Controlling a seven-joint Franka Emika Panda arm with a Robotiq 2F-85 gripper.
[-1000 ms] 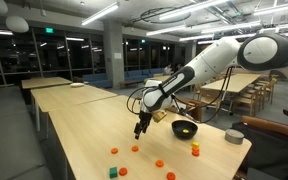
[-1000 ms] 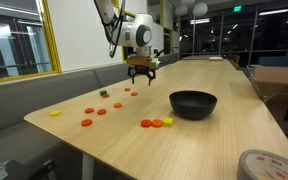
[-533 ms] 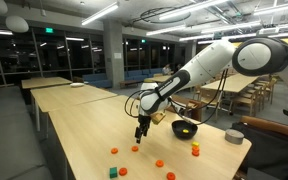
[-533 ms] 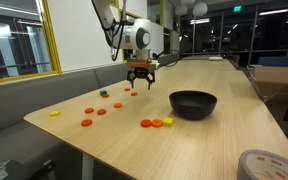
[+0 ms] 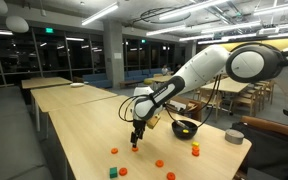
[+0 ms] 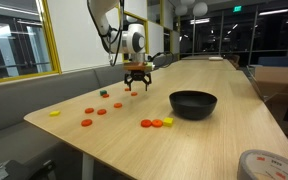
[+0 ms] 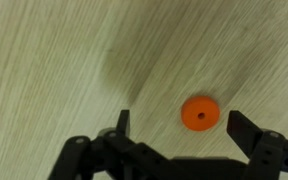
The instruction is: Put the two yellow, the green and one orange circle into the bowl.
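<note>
My gripper (image 5: pixel 136 140) (image 6: pixel 136 85) is open and hangs low over the wooden table, just above an orange circle (image 7: pixel 199 113) (image 5: pixel 135 148). In the wrist view the circle lies flat between the two open fingers (image 7: pixel 179 122), nearer the right one, untouched. The black bowl (image 5: pixel 185 130) (image 6: pixel 193 103) stands apart from the gripper. A yellow block (image 6: pixel 168 121) lies by the bowl beside two orange circles (image 6: pixel 151 123). Another yellow block (image 6: pixel 54 113) lies near the table edge. A green piece (image 6: pixel 103 94) (image 5: pixel 113 171) lies beyond several more orange circles (image 6: pixel 102 111).
The light wooden table (image 6: pixel 214 140) is long. A tape roll (image 6: pixel 268 165) sits at its near corner. Other tables and chairs (image 5: pixel 246 92) stand behind.
The gripper has moved down and slightly sideways, from above the table to just over the orange circle. It has stayed open. The circles and bowl have not moved.
</note>
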